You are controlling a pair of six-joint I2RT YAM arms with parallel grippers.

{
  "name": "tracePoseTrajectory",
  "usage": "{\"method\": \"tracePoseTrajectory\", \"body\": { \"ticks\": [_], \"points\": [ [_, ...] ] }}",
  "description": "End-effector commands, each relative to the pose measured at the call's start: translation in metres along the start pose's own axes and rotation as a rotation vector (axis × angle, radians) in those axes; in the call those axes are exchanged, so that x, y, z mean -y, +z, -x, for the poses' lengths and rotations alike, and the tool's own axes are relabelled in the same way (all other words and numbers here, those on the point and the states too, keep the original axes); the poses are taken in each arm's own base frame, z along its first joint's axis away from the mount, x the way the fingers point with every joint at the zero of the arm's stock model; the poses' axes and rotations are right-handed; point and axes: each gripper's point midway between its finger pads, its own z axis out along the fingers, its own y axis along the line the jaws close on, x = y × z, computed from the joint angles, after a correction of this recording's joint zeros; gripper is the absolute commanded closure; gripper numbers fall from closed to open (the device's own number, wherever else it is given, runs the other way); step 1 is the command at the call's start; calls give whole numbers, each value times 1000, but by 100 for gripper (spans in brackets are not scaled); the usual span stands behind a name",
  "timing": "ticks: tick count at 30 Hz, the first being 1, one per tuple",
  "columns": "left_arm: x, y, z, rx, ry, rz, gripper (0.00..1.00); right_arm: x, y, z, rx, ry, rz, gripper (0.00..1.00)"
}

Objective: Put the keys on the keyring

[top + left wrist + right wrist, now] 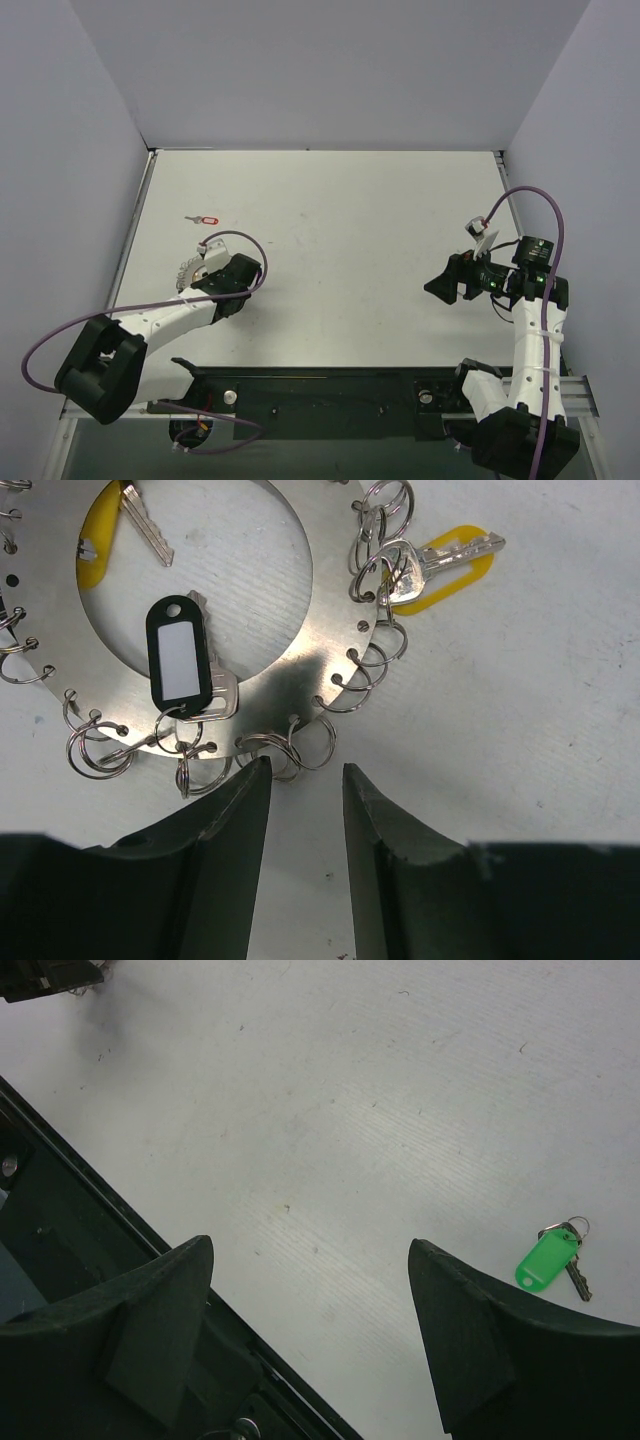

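Risking a snag, the left gripper (305, 778), narrowly parted and empty, sits at the rim of the keyring (320, 610), where closing could catch 1 split ring (318, 748) and drag it; the red key (207, 219) lies apart beyond. The right gripper (310, 1250), wide and empty, has the green key (548, 1258) outside its gap, so closing there would likely miss.

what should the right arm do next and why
Probably shift the right gripper sideways toward the green key, then lower over it. Its jaws are open and empty, and the key lies loose off to one side, not between them. The left gripper is at the keyring rim, open, so fetching a key looks like the missing step.
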Motion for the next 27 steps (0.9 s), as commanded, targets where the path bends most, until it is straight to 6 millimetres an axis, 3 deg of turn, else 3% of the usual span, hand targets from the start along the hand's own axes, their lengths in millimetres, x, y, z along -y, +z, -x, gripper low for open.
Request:
{"method": "tracePoseTrajectory", "body": {
  "ticks": [1, 13, 27],
  "points": [
    [8, 1, 7, 20, -2, -14, 57, -6, 0, 1, 12, 0, 38, 27],
    [4, 2, 7, 25, 28, 7, 75, -6, 0, -1, 7, 0, 38, 27],
    [-3, 6, 8, 23, 12, 56, 70, -6, -2, 0, 12, 3, 37, 27]
  ]
}}
